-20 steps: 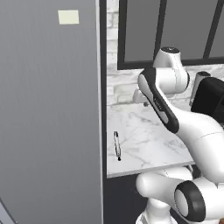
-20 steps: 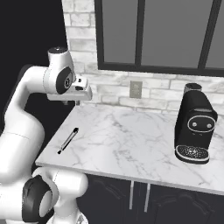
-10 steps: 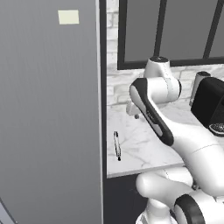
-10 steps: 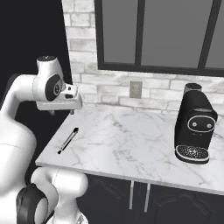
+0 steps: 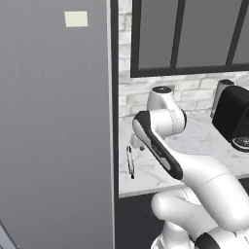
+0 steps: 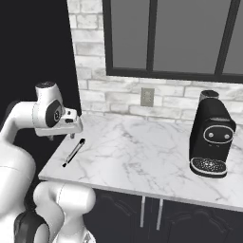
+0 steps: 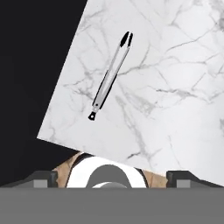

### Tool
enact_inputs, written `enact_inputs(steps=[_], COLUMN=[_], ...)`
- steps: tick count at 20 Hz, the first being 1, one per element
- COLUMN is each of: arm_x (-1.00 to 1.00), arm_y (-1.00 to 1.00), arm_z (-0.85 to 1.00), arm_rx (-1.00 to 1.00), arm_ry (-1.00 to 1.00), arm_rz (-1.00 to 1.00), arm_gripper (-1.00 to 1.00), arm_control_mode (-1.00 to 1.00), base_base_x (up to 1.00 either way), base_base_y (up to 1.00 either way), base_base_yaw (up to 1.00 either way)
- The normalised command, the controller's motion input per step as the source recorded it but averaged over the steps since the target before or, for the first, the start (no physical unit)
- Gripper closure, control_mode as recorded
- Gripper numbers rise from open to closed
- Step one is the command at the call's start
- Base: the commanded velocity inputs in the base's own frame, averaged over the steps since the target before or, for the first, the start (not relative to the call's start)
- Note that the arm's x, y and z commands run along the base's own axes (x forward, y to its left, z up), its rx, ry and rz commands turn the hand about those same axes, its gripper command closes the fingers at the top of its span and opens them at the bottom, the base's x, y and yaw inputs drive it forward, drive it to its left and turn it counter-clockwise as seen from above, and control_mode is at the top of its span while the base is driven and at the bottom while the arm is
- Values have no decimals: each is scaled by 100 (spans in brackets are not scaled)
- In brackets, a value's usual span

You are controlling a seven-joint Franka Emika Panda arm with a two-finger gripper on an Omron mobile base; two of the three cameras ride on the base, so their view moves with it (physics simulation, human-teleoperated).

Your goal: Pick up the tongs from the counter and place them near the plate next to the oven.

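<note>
While the slim, straight silver-metal tongs with black tips (image 7: pixel 110 74) lie untouched on the white marble counter with grey veins (image 6: pixel 142 161), the task looks to be at its very start: nothing is grasped, nothing lifted, and neither the plate nor the oven can be seen from where the base stands. By my reading, the whole of the work is left: come down on the tongs, close on them, lift, carry them off to the plate by the oven and set them down.

The white arm's two-finger gripper (image 6: pixel 71 135) hangs above the counter's left end, over the near end of the tongs; whether its jaws are spread or closed I cannot tell, since the fingertips are too small in the right base view and hidden behind the wrist in the left one.

The tongs rest flat near the counter's left edge (image 5: pixel 130 161). Through the hand camera they run from a small black loop at 7 o'clock to the paired black tips at 1 o'clock. They are pen-thin, arms pressed nearly together, and lie well apart from the black coffee machine (image 6: pixel 211 135) at the counter's right
</note>
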Motion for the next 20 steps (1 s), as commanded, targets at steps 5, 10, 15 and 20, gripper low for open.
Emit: enact_inputs(steps=[5, 10, 15, 20], arm_x=[1, 12, 8, 19], arm_y=[0, 0, 0, 2], arm_z=[-51, -49, -40, -22], arm_rx=[0, 0, 2, 3], arm_ry=[7, 12, 9, 6], arm_rz=[2, 0, -6, -14], arm_gripper=[-100, -100, -100, -100], arm_control_mode=[-100, -100, -100, -100], base_base_x=[0, 0, 0, 0], base_base_y=[0, 0, 0, 0], base_base_yaw=[0, 0, 0, 0])
